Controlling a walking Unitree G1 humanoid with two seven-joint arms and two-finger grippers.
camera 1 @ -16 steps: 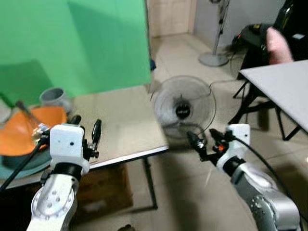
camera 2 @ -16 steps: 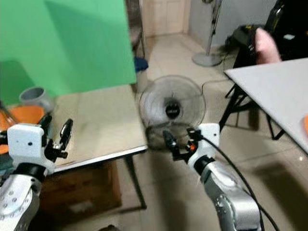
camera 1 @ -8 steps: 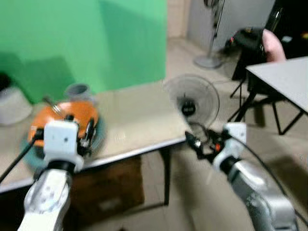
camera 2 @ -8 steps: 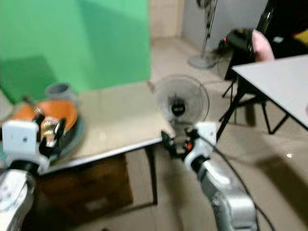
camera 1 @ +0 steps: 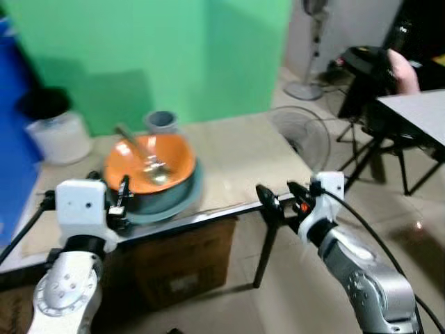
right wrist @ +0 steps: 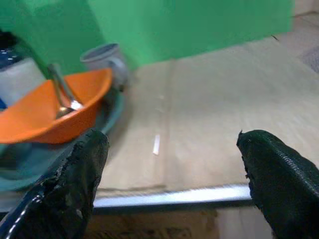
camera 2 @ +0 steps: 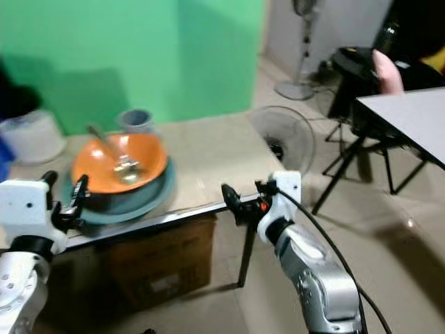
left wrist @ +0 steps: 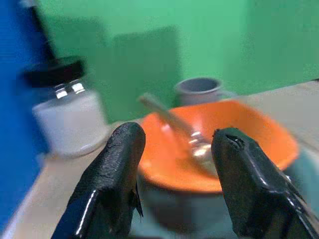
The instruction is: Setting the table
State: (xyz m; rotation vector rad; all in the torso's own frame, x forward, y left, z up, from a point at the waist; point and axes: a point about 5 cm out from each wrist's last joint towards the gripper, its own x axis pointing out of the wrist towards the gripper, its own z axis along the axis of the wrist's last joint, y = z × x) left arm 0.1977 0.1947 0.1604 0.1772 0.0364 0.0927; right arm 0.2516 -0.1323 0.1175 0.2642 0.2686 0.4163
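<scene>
At the far left of the surface (camera 1: 229, 156) a white jar (camera 1: 59, 136) with a black lid is standing, well apart from the stacked dishes. The left tool (camera 1: 115, 198) is hovering at the near edge with its two black fingers spread partly apart and gripping nothing, pointing at the orange bowl (camera 1: 149, 163), which is sitting inside a teal plate (camera 1: 182, 202) toward the left of the surface, with a spoon (camera 1: 142, 153) lying loose in it and a grey cup (camera 1: 161, 122) just beyond it on the far side. Because bowl, plate and spoon are nested and free, closing on the bowl's rim alone is risking tipping it, rattling the spoon out, or dragging the plate toward the near edge. A reach past the bowl could be knocking the cup over. Further right, the right tool (camera 1: 281, 198) is hanging wide open and empty just off the near edge, so a low swing inward could be clipping that edge. Beyond the right end a floor fan (camera 1: 306, 136) is standing, close enough to be bumped while walking.
</scene>
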